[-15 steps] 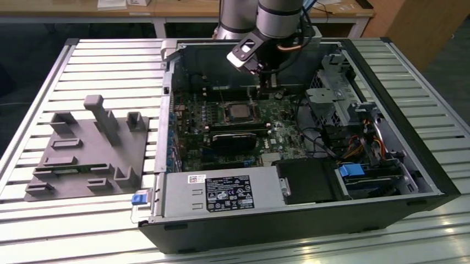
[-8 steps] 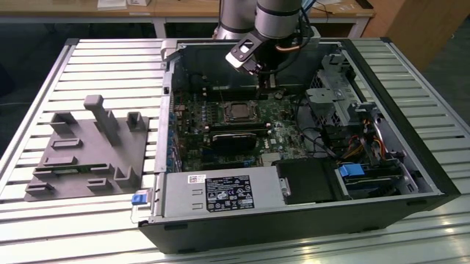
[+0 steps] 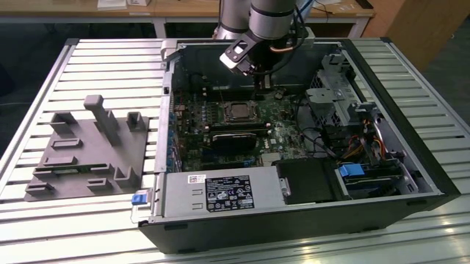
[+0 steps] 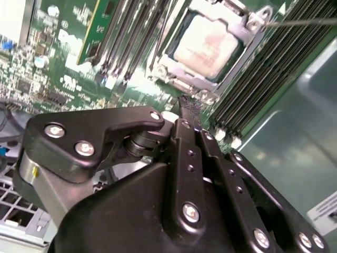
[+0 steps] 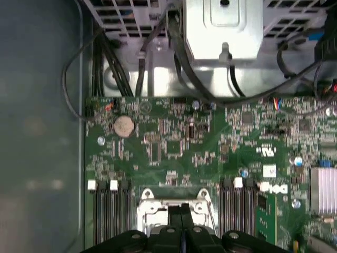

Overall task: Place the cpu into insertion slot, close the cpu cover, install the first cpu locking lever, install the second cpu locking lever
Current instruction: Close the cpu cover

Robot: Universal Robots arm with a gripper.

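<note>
Slatted metal tabletop (image 3: 96, 60), pale, with wooden desks (image 3: 184, 6) behind its far edge. One open computer case (image 3: 294, 231) lies flat, from the middle of the tabletop to the edge on the exterior view's right. One grey fixture (image 3: 85, 148) with upright pegs sits by the edge on the exterior view's left, apart from the case. Bare slats along the near edge and between fixture and far edge.

One arm reaches down into the case from the far side. Gripper (image 3: 262, 87) hangs over the green motherboard (image 3: 191, 132), on the far side of the socket and near it. Jaws are closed together and grip nothing; in both wrist views the fingertips meet (image 4: 187, 103) (image 5: 181, 211).

One cpu (image 3: 238, 112) sits in the socket, pale top showing (image 4: 206, 45). One cpu cover (image 4: 248, 25) lies down around it as a silvery frame. One thin metal rod (image 4: 305, 22) runs off from the cover's corner; cannot tell if it is latched.

Inside the case: one green circuit card (image 3: 233, 142) on the near side of the socket, one power supply (image 3: 220, 193) at the near wall, loose cables (image 3: 345, 146) toward the exterior view's right. One coin cell (image 5: 124, 126) on the board in the first wrist view.
</note>
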